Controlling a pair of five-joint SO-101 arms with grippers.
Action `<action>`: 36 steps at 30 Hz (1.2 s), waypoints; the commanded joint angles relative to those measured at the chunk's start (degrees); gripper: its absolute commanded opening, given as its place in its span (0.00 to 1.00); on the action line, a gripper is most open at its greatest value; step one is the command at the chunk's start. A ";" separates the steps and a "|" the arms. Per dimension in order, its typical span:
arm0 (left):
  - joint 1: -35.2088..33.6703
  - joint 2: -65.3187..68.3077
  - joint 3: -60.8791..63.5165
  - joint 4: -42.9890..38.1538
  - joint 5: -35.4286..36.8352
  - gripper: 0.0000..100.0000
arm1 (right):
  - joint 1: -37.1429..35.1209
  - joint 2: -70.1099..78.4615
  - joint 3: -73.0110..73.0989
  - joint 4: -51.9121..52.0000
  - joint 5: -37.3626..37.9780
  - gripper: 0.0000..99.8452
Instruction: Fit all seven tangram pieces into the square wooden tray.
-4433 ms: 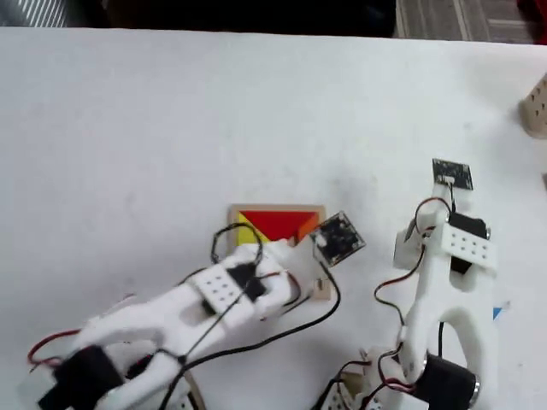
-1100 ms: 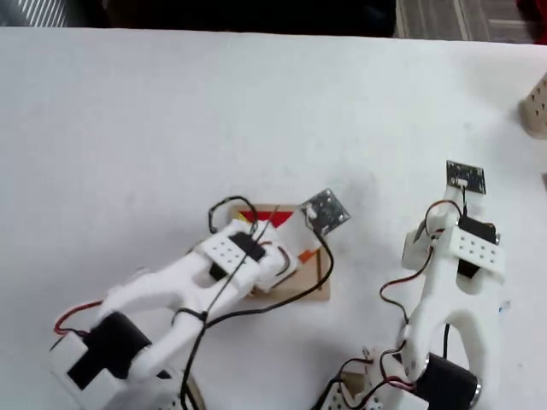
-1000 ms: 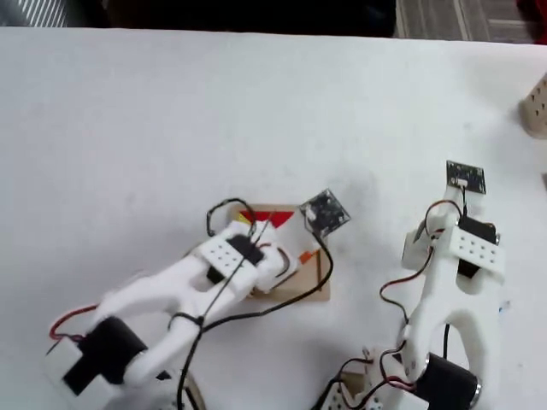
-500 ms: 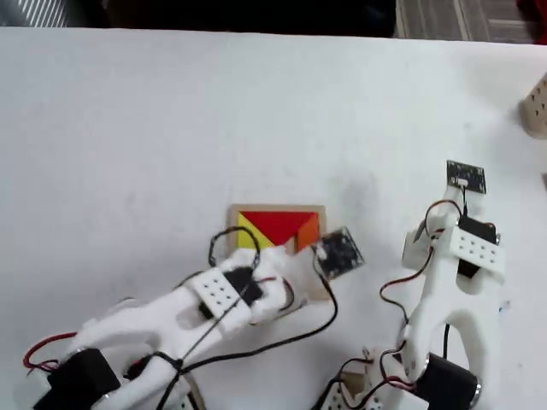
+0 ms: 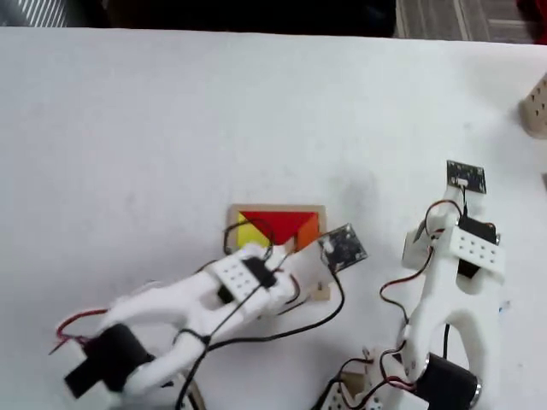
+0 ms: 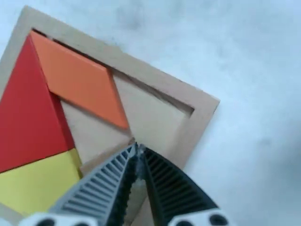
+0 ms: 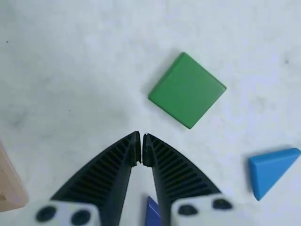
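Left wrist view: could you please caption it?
Shut left pincer over tray holding red triangle, orange parallelogram, yellow piece.

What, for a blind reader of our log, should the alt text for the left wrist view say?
The left claw, shut, points its tips at the bare floor of the square wooden tray, beside the pieces lying in it: a red triangle, an orange parallelogram and a yellow piece. The tray lies on a white table.

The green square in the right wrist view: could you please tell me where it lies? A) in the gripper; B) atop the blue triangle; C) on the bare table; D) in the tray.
C: the green square lies flat on the table, apart from the right gripper and blue triangle.
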 commanded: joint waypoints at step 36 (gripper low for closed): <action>-8.22 -9.98 5.27 -0.97 0.09 0.02 | 0.84 -2.15 -0.18 -0.57 1.49 0.02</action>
